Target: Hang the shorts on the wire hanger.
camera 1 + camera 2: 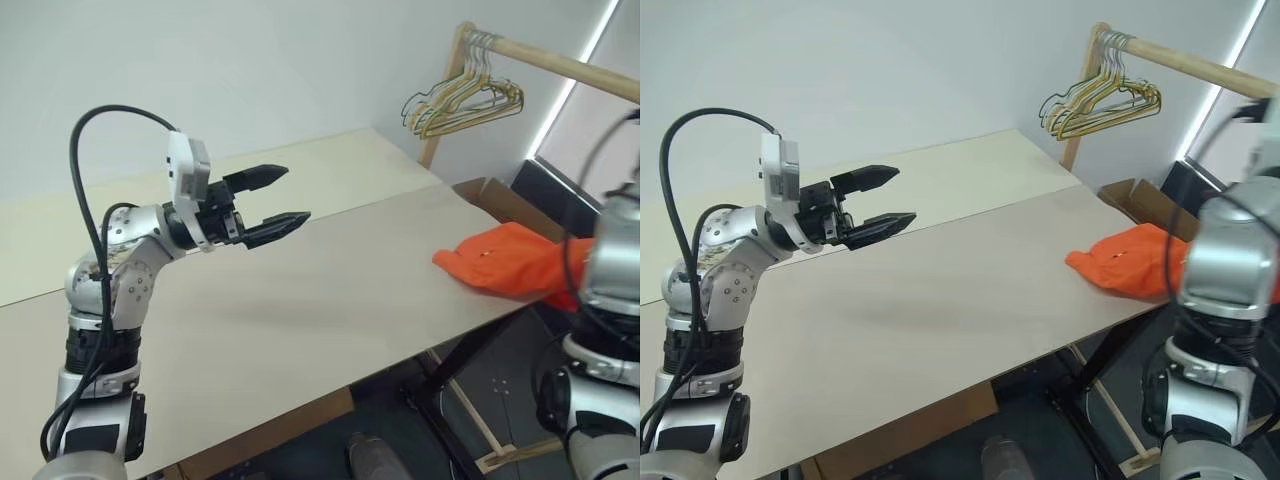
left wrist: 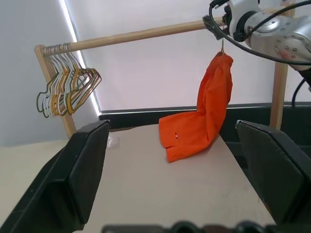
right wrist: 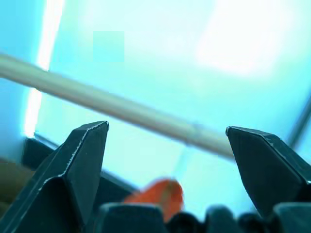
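Hanging from the wooden rail (image 2: 146,34), the bright orange fabric shorts (image 2: 204,116) droop with their lower half crumpled on the worktop's (image 1: 300,300) far right corner. Both grippers, left (image 1: 275,200) and right (image 3: 167,136), gape wide and empty; withdrawing without snagging cloth seems wise.

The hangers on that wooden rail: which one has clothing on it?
The lone hanger near the rail's far end carries the orange shorts, which trail onto the table. The bunched hangers by the post are bare.
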